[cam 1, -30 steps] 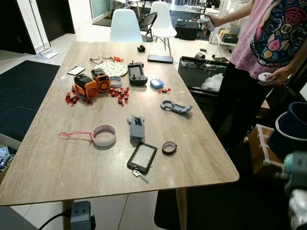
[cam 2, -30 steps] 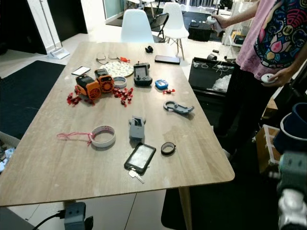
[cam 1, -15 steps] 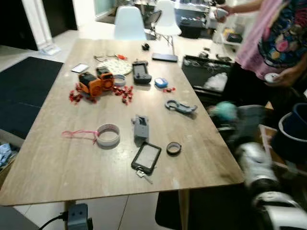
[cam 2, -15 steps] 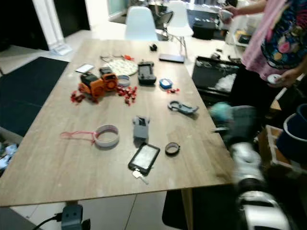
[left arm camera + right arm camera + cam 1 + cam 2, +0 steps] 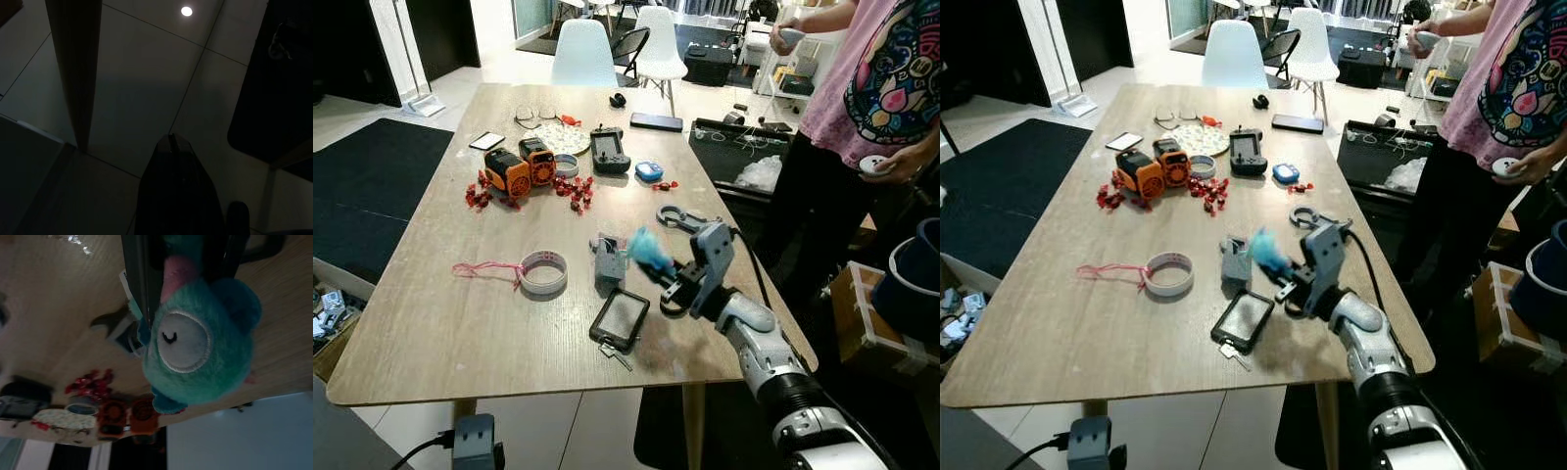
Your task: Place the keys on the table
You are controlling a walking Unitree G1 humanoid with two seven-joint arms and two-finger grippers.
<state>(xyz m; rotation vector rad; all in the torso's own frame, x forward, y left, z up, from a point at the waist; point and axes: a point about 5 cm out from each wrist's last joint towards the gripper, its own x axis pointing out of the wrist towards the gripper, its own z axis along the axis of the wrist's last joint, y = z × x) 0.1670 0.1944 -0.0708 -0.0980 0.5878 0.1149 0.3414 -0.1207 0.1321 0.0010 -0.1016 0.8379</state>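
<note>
Left eye view: the right tool (image 5: 658, 269) hung over the table (image 5: 421, 304), its fingers closed on the keys' teal plush charm (image 5: 646, 252). Judged light, soft and squashy, so best held by the plush body. At 9 o'clock of it stood a grey block (image 5: 608, 262); at 7 o'clock lay a black card holder (image 5: 620, 319).

Right eye view: tape roll (image 5: 1169, 273) further out at 9 o'clock, a person (image 5: 1518, 88) at 2 o'clock, well apart.

Left wrist view: the left tool (image 5: 176, 191) hung idle over floor, fingers together.

Right wrist view: plush (image 5: 200, 342) pinched between the fingers; the metal keys themselves could not be made out.
</note>
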